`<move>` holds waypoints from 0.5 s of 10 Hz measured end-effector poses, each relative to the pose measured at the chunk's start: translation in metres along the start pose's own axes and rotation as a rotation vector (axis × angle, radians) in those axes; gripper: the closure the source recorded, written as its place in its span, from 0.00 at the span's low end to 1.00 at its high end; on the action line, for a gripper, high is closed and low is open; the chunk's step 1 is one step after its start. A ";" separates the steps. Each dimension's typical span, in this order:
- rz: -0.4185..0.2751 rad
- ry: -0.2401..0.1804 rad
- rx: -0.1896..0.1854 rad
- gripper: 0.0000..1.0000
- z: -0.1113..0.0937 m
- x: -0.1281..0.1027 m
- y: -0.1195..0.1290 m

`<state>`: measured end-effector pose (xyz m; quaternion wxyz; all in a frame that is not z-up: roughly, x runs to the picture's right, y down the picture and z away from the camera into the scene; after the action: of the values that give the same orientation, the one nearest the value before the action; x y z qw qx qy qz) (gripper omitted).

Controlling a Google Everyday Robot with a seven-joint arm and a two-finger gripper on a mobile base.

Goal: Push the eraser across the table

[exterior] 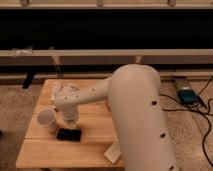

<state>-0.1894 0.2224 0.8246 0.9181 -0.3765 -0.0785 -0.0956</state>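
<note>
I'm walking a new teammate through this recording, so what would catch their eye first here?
The big white robot arm fills the right foreground, reaching left over the light wooden plank table. Its hand hangs just above the small flat black rectangular eraser at the table's left middle. A white cup stands just left of the hand.

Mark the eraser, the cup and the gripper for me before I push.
eraser (69,134), camera view, middle of its black top face.
cup (46,119), camera view, its white rim.
gripper (70,122), camera view, tip of the wrist just above the eraser.
</note>
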 end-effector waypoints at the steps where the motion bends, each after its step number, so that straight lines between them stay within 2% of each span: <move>1: -0.003 0.006 -0.008 1.00 0.002 0.003 0.004; 5: -0.028 0.013 -0.050 1.00 0.005 0.013 0.026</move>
<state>-0.1708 0.2426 0.8134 0.9075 -0.3974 -0.0755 -0.1130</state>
